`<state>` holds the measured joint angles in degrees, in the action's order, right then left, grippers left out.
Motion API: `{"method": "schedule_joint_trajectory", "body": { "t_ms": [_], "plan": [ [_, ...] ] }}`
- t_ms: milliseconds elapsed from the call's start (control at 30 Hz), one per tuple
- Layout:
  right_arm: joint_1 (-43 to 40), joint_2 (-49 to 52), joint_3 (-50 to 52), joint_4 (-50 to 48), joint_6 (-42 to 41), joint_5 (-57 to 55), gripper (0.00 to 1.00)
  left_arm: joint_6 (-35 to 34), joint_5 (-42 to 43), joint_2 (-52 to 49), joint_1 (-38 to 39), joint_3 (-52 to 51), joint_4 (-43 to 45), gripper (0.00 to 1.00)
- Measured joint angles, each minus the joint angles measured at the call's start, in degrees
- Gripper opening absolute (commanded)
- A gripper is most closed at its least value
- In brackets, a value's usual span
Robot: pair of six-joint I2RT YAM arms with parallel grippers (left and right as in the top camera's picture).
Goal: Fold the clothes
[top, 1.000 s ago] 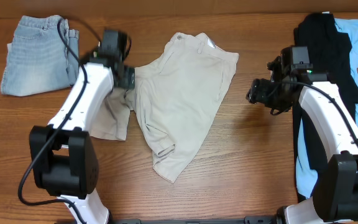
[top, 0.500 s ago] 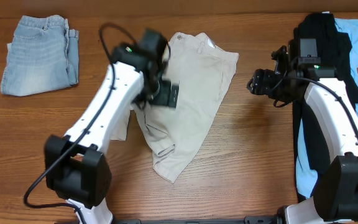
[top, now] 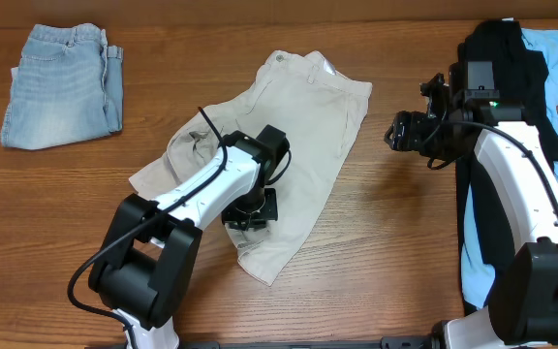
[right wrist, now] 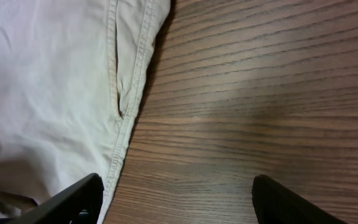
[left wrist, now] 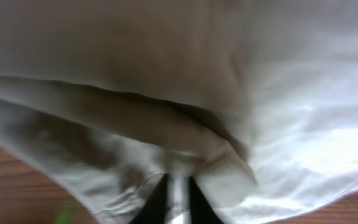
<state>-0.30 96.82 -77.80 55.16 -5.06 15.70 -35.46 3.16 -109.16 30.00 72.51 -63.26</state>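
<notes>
Pinching the khaki shorts (top: 303, 126), left gripper (left wrist: 178, 186) clamped.

Three spare garments at the sides of your wooden table (top: 386, 262)
You have faded light-blue denim shorts (top: 61, 85) lying folded flat at the far left corner, well apart from the other two. Along the right edge a black garment (top: 507, 68) stretches from the far right corner toward the near edge. It touches a sky-blue garment (top: 555, 53), whose fabric shows beside it at the far corner and again toward the near right corner.
</notes>
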Motion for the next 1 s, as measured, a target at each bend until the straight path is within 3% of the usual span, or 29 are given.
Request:
{"method": "schedule_joint_trajectory", "body": {
  "t_ms": [200,367,533,633,867,900,933,1000],
  "plan": [
    [0.0,0.0,0.0,-0.1,0.3,0.0,0.79,-0.6,-4.1,0.0,-4.2,0.0,-3.7,0.04],
    [0.0,0.0,0.0,-0.5,0.4,0.0,0.8,-0.7,-9.1,0.0,-13.8,0.0,-6.7,0.04],
    [0.0,0.0,0.0,-0.7,0.6,0.0,0.8,2.9,-5.9,0.0,-20.0,-0.1,-5.5,0.08],
    [0.0,0.0,0.0,0.0,2.0,0.3,0.81,7.4,0.8,0.0,-17.6,-0.1,-2.8,0.19],
    [0.0,0.0,0.0,1.4,4.1,0.5,0.82,7.6,2.3,1.5,-5.1,-0.6,-3.4,0.26],
    [0.0,0.0,0.0,1.5,4.2,0.5,0.82,6.6,1.3,2.9,-3.9,-1.2,-3.1,0.44],
    [0.0,0.0,0.0,1.5,4.5,0.5,0.82,5.0,-0.2,6.1,-2.1,-2.6,-1.9,0.7],
    [0.0,0.0,0.0,1.4,4.8,0.6,0.82,2.0,-3.6,15.5,1.9,-7.7,5.5,0.76]
  ]
}}
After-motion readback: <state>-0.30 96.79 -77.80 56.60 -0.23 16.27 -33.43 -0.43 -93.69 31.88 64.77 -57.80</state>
